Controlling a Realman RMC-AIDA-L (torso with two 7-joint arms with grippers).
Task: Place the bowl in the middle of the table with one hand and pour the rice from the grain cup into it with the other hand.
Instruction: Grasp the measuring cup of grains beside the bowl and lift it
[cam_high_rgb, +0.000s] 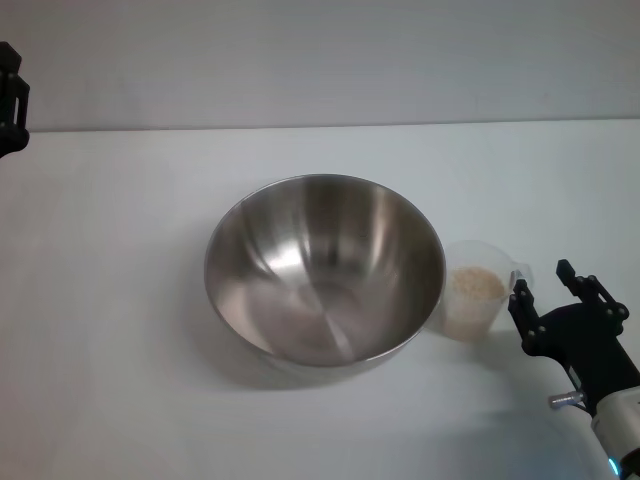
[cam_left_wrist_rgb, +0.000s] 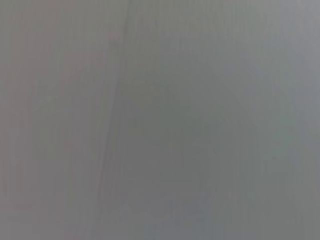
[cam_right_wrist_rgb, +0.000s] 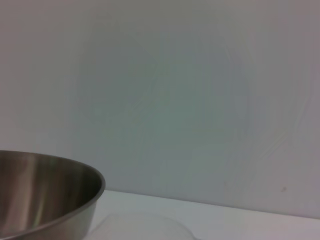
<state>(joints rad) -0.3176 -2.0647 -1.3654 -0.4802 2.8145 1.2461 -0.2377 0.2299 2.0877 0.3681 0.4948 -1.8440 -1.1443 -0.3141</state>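
We see our right gripper (cam_high_rgb: 548, 290), fingers spread and empty, just right of the grain cup (cam_high_rgb: 476, 303) beside the bowl (cam_high_rgb: 325, 268).

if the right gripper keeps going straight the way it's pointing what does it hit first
Most likely the grain cup: the right gripper sits open just beside it, aimed toward its handle side, with the bowl right behind. Depth is unclear, so height could be off.

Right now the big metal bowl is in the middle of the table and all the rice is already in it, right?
Not quite. The head view shows the bowl empty; the rice is in the cup beside it. The bowl does sit mid-table.
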